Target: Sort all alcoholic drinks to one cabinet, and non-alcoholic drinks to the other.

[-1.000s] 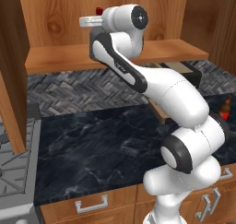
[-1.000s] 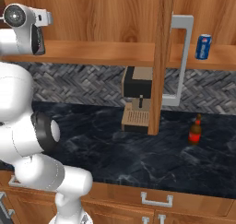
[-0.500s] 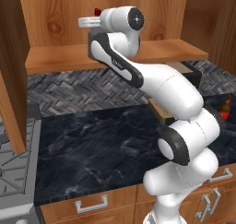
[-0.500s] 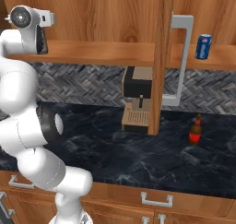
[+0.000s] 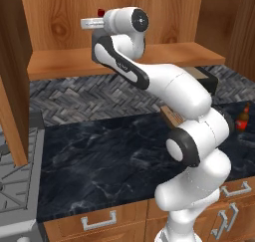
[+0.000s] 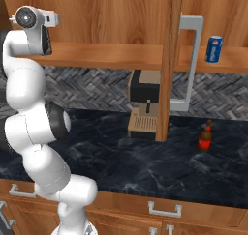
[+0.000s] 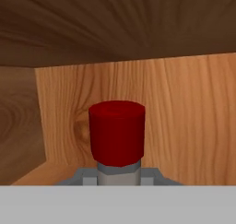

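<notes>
Nearest me on the dark marble counter (image 6: 145, 171) stands the slim brown beer bottle (image 6: 205, 137) with its red label — no lettering legible — near the coffee machine (image 6: 144, 105) under the shelf. Higher, my gripper (image 5: 92, 23) reaches into the open left cabinet (image 5: 60, 61), jaws clenched on the liquor bottle (image 7: 117, 140); through my hand camera its red cap sits right before the cabinet's wooden back wall. Farther right, in the other cabinet, the blue soda can (image 6: 213, 49) stands upright on the shelf — its white marking too small to read.
</notes>
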Robot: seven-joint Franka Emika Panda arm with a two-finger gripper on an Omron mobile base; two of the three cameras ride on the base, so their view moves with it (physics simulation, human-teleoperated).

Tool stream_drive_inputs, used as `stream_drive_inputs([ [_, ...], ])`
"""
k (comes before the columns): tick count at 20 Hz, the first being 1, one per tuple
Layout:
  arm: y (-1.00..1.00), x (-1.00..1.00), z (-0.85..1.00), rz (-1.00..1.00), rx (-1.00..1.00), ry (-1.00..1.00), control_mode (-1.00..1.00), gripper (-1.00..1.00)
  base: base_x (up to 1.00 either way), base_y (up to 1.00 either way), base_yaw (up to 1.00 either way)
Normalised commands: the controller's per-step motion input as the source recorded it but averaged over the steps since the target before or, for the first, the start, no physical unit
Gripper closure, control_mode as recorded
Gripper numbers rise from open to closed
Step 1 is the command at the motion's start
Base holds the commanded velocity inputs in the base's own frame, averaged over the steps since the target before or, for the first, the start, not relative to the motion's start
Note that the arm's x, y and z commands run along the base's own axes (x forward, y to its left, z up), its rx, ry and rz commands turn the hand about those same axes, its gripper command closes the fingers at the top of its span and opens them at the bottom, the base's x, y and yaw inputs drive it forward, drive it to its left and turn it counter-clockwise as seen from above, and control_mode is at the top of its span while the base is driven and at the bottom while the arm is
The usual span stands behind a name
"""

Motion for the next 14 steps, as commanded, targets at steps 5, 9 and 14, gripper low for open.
stream_drive_inputs([
  [5, 0.15, 0.33, -0.07, 0.0, 0.0, 0.0, -1.0, 1.0, 0.0, 0.0, 0.0],
  [9, 0.07, 0.27, -0.11, 0.0, 0.0, 0.0, -1.0, 1.0, 0.0, 0.0, 0.0],
  [14, 0.05, 0.19, -0.16, 0.0, 0.0, 0.01, -1.0, 1.0, 0.0, 0.0, 0.0],
])
